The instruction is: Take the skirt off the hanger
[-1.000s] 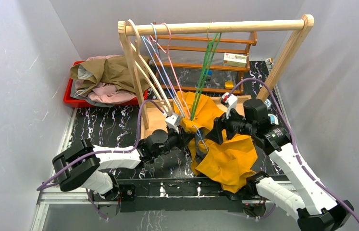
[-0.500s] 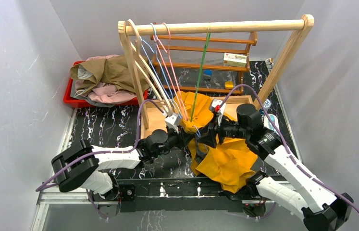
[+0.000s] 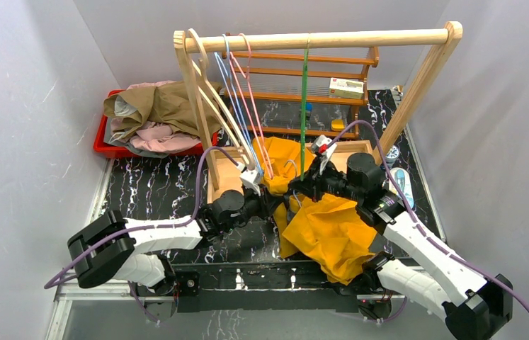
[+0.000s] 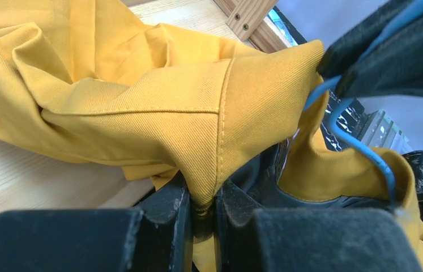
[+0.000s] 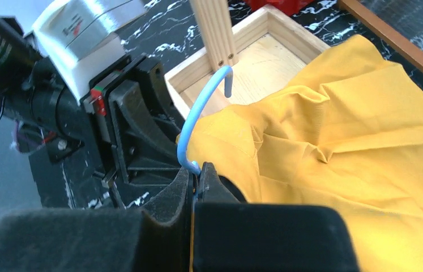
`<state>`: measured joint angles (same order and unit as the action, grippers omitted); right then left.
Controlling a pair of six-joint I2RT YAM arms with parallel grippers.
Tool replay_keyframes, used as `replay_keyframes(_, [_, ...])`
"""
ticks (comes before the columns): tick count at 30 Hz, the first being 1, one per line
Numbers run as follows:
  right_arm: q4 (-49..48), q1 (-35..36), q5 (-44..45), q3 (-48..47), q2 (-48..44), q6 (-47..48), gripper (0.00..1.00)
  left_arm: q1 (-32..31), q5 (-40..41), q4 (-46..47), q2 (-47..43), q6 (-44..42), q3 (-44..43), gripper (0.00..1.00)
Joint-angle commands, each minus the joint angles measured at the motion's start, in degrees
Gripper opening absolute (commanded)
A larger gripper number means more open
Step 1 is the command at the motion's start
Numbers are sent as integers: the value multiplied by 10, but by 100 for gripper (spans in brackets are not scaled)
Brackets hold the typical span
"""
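Note:
The mustard-yellow skirt [image 3: 332,234] lies crumpled over the wooden base and the table's front. My left gripper [image 3: 275,202] is shut on a fold of its waistband [image 4: 220,113]; the cloth is pinched between the jaws [image 4: 203,209]. A blue wire hanger [image 5: 183,144] pokes out of the skirt [image 5: 339,130], and its wire [image 4: 367,156] also runs inside the waistband. My right gripper [image 5: 197,178] is shut on the foot of the hanger's hook. It sits just right of the left gripper [image 3: 297,190], nearly touching it.
A wooden clothes rack [image 3: 318,40] spans the back, carrying a green hanger [image 3: 304,106] and several pink, blue and wooden ones. Its wooden base tray [image 3: 222,180] lies under the skirt. A red bin [image 3: 102,145] of clothes sits at the back left. A shelf with a small box [image 3: 346,87] stands behind the rack.
My right gripper moved left to the left gripper and shut on the hanger's hook. The green hanger swung back to vertical. The left gripper kept its hold.

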<state>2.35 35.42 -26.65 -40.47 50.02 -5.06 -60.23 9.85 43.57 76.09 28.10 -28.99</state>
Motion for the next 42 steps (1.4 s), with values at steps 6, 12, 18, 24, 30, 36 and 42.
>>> replay_keyframes(6, [-85, 3, 125, 12, -1, -153, 0, -2, 46, -77, -85, -22, -13, 29])
replay_keyframes(12, [-88, 3, 149, -2, 7, -148, 0, -3, -36, -90, -149, -14, 5, 67])
replay_keyframes(18, [-86, 3, 142, -23, 13, -142, 0, -17, -148, -22, -123, 4, 13, 87])
replay_keyframes(24, [-76, 3, 137, -41, 16, -148, 0, -22, -206, 42, -58, 23, 19, 82])
replay_keyframes(30, [-98, 3, 195, -34, 13, -168, 0, -25, -246, 51, -15, 40, -8, 57])
replay_keyframes(36, [-135, 3, 310, -20, 26, -171, 0, -45, -271, 73, -13, 40, -21, 23])
replay_keyframes(42, [-220, 10, 349, -30, 81, -184, 0, -72, -291, 72, 9, 36, -49, 1])
